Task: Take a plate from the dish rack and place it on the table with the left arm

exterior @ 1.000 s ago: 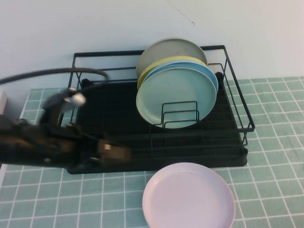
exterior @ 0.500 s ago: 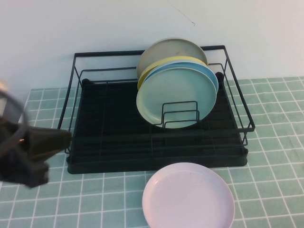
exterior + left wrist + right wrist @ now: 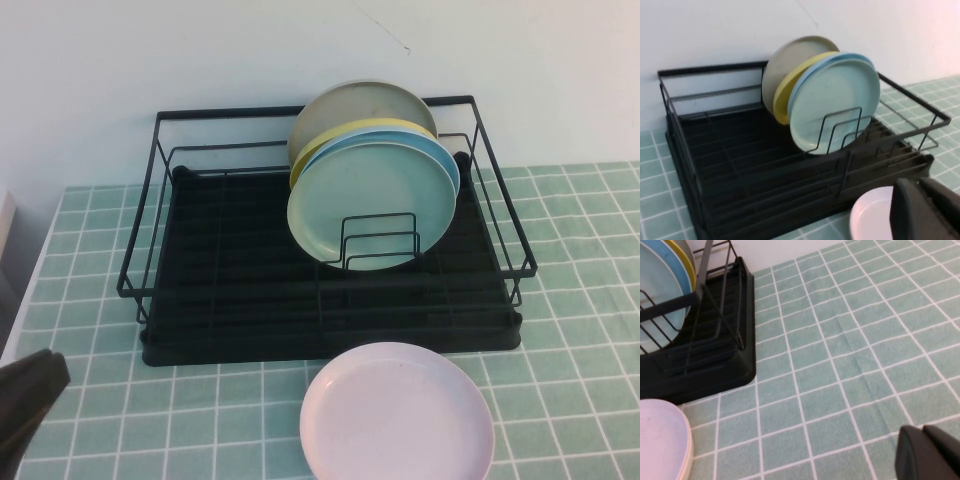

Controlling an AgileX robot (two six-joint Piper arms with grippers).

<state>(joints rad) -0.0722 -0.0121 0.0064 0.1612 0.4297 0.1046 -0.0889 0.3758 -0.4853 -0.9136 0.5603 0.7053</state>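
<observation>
The pale pink plate [image 3: 397, 412] lies flat on the green tiled table [image 3: 580, 300], just in front of the black dish rack [image 3: 230, 290]. It also shows in the left wrist view [image 3: 871, 216] and the right wrist view [image 3: 660, 440]. My left gripper [image 3: 919, 186] is shut and empty, above the table to the left of the plate and apart from it. In the high view only a dark part of the left arm [image 3: 25, 400] shows at the lower left corner. My right gripper [image 3: 922, 432] is shut and empty, over bare tiles right of the rack.
Several plates stand on edge in the rack's wire divider [image 3: 378, 240]: a mint-green one [image 3: 370, 200] in front, then blue [image 3: 445, 160], yellow and beige [image 3: 350, 105]. The rack's left half holds no dishes. A white wall runs behind it.
My left arm has drawn back from the front of the rack towards the lower left corner, almost leaving the high view. The pink plate has stayed flat on the table.
</observation>
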